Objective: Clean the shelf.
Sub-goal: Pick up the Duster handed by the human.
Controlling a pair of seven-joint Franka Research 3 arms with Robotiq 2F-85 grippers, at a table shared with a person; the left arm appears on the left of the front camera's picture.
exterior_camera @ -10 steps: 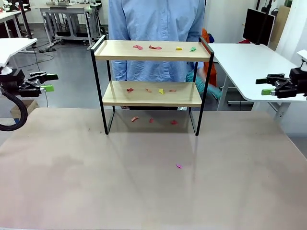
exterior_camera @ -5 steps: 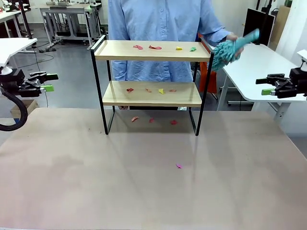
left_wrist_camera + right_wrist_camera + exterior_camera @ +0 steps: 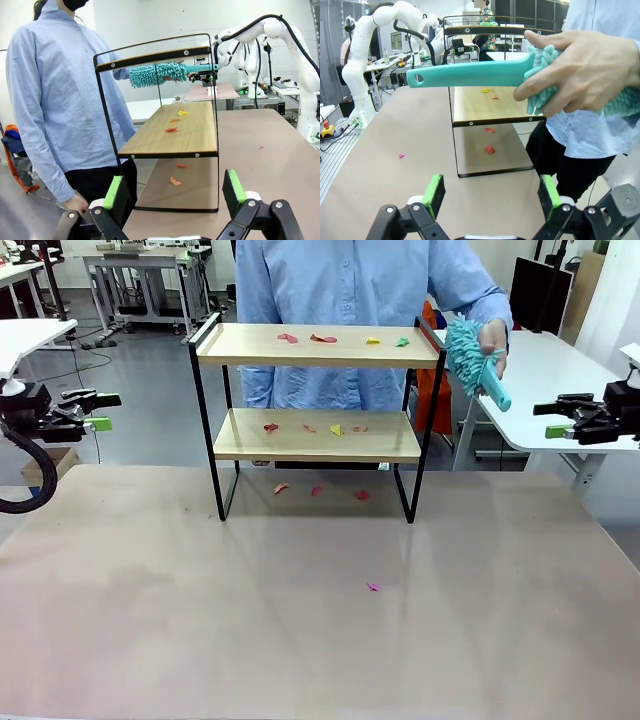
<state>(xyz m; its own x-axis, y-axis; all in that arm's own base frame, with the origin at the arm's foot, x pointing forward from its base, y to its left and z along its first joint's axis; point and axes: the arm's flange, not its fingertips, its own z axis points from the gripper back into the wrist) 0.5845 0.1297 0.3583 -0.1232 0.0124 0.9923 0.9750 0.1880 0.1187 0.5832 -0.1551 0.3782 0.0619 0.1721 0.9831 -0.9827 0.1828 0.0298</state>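
The shelf point(image 3: 240, 345) stands at the table's far middle, with coloured paper scraps on its top board point(image 3: 322, 339), its lower board point(image 3: 336, 429) and the table under it point(image 3: 316, 490). A person behind it holds a teal fluffy duster point(image 3: 470, 360) by its head, just right of the shelf, handle pointing down toward my right side. My left gripper point(image 3: 100, 411) hovers open at the far left, off the table. My right gripper point(image 3: 552, 415) hovers open at the far right, a short way from the handle. The right wrist view shows the handle point(image 3: 470, 74) in the hand point(image 3: 580, 70), above my open gripper point(image 3: 491, 192).
One pink scrap point(image 3: 374, 587) lies alone on the table in front of the shelf. White side tables point(image 3: 530, 370) stand right and left. The left wrist view looks along the shelf point(image 3: 175, 132) with the duster point(image 3: 155, 74) behind it.
The person's hand has brought the duster up beside the shelf's right end and turned its handle downward toward my right gripper. Neither arm has moved.
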